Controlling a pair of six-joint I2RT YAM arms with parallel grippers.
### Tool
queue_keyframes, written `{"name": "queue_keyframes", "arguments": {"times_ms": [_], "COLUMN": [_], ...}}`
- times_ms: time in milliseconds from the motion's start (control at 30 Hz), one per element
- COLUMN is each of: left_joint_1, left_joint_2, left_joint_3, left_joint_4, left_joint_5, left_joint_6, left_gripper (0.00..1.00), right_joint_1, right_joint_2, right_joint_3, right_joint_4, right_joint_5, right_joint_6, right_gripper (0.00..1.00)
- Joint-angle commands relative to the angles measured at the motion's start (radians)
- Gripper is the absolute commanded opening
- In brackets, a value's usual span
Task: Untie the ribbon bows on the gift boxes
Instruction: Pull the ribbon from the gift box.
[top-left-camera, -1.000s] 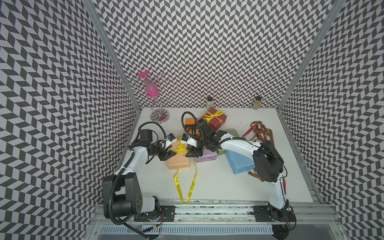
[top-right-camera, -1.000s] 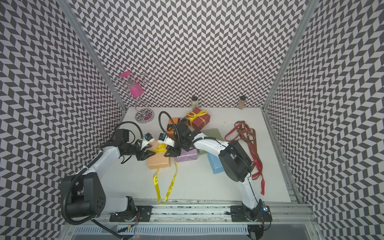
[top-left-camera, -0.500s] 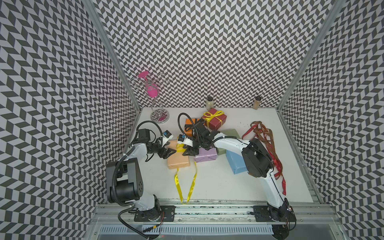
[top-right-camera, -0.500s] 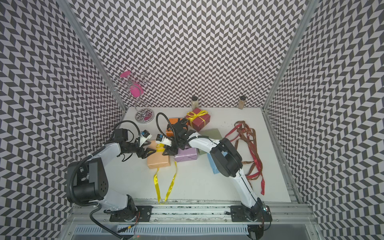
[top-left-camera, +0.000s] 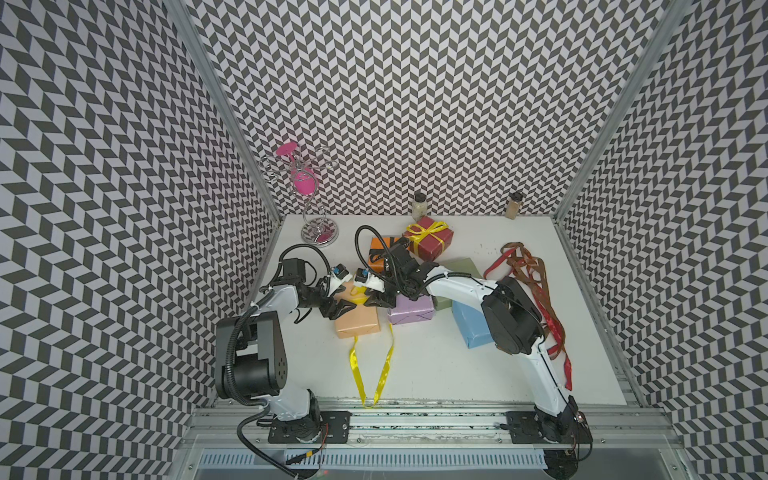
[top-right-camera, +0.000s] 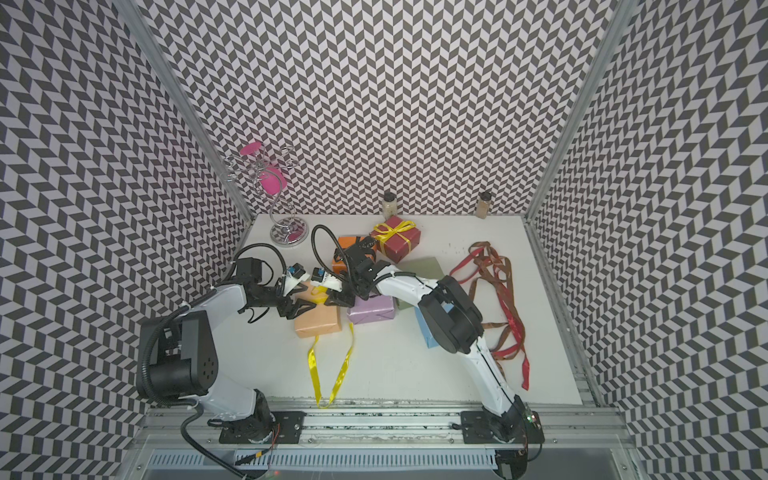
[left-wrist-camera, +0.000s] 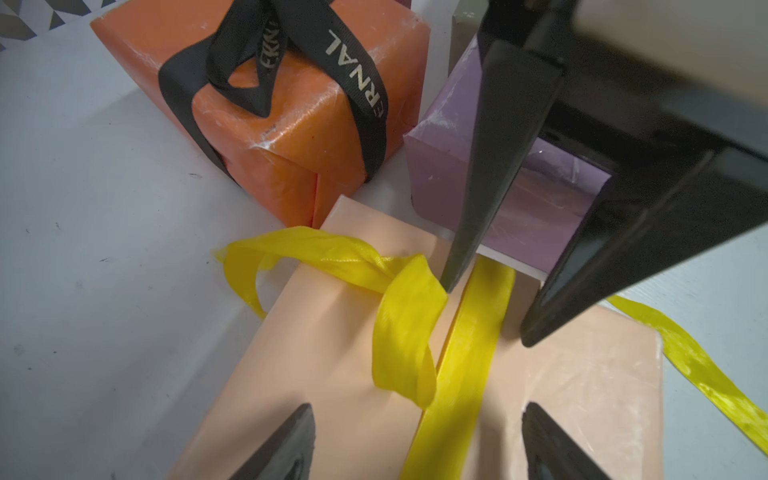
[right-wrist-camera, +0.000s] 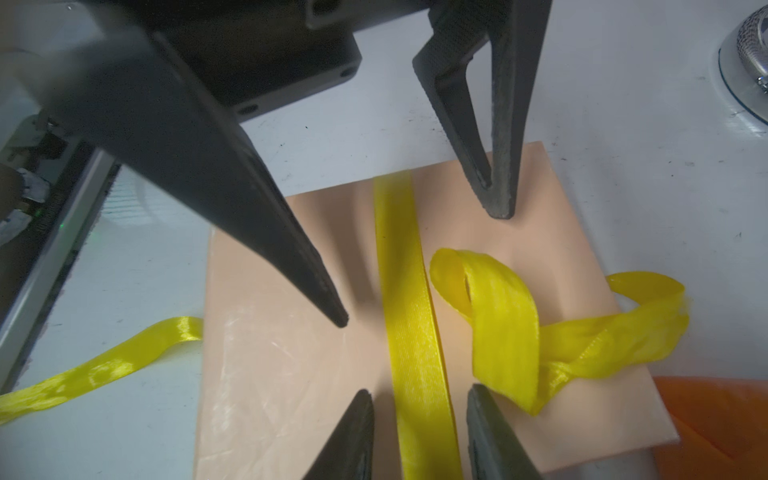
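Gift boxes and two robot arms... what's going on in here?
Two robot arms are undoing ribbons on small gift boxes. The left gripper and right gripper hover open over the peach box; the right one straddles its yellow ribbon, which is loose but still twisted. The dark red box and orange box are still tied; loose ribbons lie off to the side.
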Motion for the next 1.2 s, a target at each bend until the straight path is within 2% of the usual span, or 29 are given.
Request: {"name": "queue_keyframes", "arguments": {"times_ms": [0,167,367,467,833,1167], "left_joint_1": [-0.012,-0.012,-0.012,-0.013,-0.009,0.047], "left_joint_2": [0.022,0.015,-0.004,-0.004,-0.039,-0.083], "left_joint_3": [-0.015,-0.027,-0.056,-0.061,-0.056,0.000], "left_joint_4": [-0.070,-0.071,-0.043,-0.041,-0.079,-0.179], "left_joint_5": [-0.004,-0.028,-0.061,-0.064,-0.040,0.084], "left_joint_6": [0.037,0.050,0.050,0.052,0.065,0.088], "left_gripper": [0.78,0.78,0.78,0.78,0.78,0.78], "right_joint_1": [0.012,0.028,0.059,0.060,0.059,0.029], "right_joint_2": [0.037,0.050,0.076,0.085,0.028,-0.094], "right_joint_3": [-0.015,-0.021,0.000,-0.002,-0.027,-0.050], "right_joint_4": [-0.035,-0.062,-0.124,-0.143,-0.229,-0.313], "right_joint_5": [0.050,0.086,0.195,0.201,0.064,-0.114], "right_joint_6": [-0.012,-0.032,-0.055,-0.056,-0.057,-0.043], "right_gripper": [0.34,0.27,0.21,0.17,0.00,0.00]}}
